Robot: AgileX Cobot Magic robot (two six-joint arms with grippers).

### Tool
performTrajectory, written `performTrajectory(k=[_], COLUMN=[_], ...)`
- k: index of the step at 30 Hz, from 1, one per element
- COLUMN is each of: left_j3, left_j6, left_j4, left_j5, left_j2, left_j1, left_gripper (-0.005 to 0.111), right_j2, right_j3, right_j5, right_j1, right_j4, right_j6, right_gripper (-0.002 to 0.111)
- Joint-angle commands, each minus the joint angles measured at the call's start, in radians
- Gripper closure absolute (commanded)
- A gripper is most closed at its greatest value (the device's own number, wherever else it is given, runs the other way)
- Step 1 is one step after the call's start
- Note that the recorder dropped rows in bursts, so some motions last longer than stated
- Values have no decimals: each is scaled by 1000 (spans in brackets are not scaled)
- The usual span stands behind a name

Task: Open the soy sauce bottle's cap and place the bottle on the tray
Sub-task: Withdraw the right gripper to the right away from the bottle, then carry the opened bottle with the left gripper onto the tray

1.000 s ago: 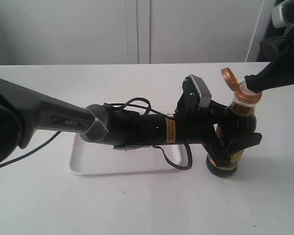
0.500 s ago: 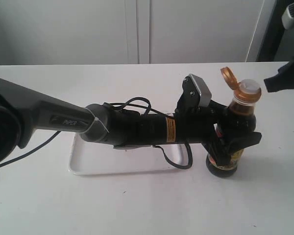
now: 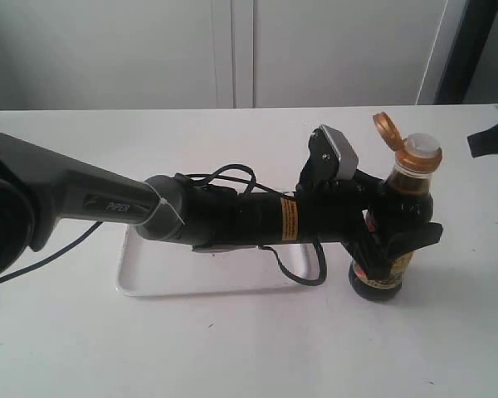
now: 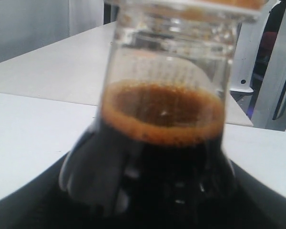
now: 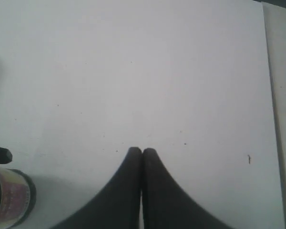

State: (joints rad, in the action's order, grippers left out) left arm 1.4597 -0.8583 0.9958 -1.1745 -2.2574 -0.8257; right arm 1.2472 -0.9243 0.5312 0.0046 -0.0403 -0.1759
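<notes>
White tabletop [image 3: 232,348] fills your exterior view, with pale cabinet doors behind it at 12 o'clock. Nearest to you, the tray [image 3: 133,286] lies flat at about 8 o'clock from the scene's middle, partly hidden under the left arm's forearm [image 3: 232,217]. At 4 o'clock from the middle, you have the soy sauce bottle [image 3: 398,224] standing upright on the table, outside the tray and just beside its right end. The left gripper [image 3: 394,236] is clamped around the bottle's body, fingers pressed on either side of the label. Your left wrist view confirms it: glass and dark liquid [image 4: 164,143] with a foamy brown rim fill the picture. Farther up, the cap [image 3: 386,128] is flipped open, tilted back toward 11 o'clock from the spout. At the far right edge, about 3 o'clock, the right gripper [image 3: 491,143] hangs apart from the bottle. Your right wrist view shows its fingertips [image 5: 133,160] pressed together, holding nothing, above bare table.
</notes>
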Motion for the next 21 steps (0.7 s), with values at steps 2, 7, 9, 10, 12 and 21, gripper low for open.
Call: performTrajectory(k=[2, 7, 9, 10, 12, 21], left_j3=[-7, -7, -7, -7, -7, -7], left_j6=[-26, -29, -29, -31, -32, -77], left_j4=[52, 52, 52, 52, 52, 87], left_j5=[23, 40, 43, 43, 43, 46], left_j2=[25, 47, 60, 65, 84, 204], left_j1=[-7, -7, -7, -7, -7, 14], left_gripper=[107, 107, 107, 107, 107, 107], right_j2=[2, 2, 2, 2, 2, 2], right_j3=[8, 8, 8, 8, 8, 37], right_j5=[-4, -6, -6, -6, -12, -59], right_j1=[-6, -33, -57, -67, -87, -94], right_j4=[-14, -12, -12, -12, -12, 22], right_j6=[8, 18, 20, 20, 22, 22], right_gripper=[108, 108, 108, 108, 108, 108])
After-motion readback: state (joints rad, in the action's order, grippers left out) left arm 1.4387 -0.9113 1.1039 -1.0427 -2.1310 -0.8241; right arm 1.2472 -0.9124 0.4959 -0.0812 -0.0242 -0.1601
